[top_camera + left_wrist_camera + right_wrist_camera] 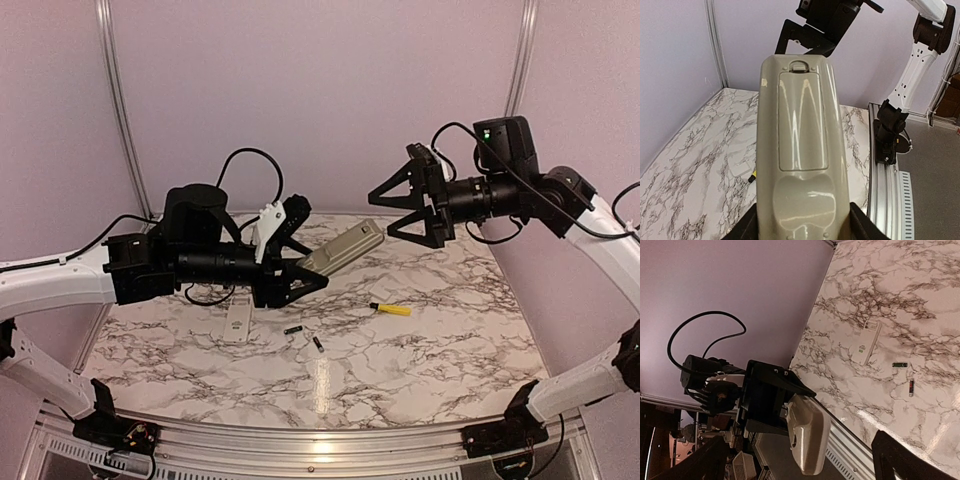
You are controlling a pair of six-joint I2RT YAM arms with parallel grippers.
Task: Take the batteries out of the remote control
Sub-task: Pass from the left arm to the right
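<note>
**Item 1. Remote control** [345, 248]: long, grey-beige. It is held in the air above the far half of the counter [450, 340], tilted, with its free end rising toward the far right corner. The left wrist view shows a rectangular panel with a small latch on the face turned to the camera. That panel is a fitted lid.

**Item 2. Batteries** [293, 329]: two slim dark cylinders lying loose on the counter, left of centre and toward the near edge, out of the remote control. The second battery [318, 344] lies just beside the first, nearer the near edge. They are close together but apart.

**Item 3. Left hand** [298, 258]: clenched on the lower end of the remote control, one finger on each long side.

**Item 4. Right hand** [382, 211]: released, with its jaws spread wide and nothing between them. It is in the air over the far right part of the counter, facing the free end of the remote control and not touching it.

**Item 5. White device** [238, 322]: small, flat and pale. It lies on the counter toward the left edge, near the batteries but apart from them.

**Item 6. Screwdriver** [392, 309]: yellow handle. It lies flat on the counter right of centre, well apart from the batteries.
</note>
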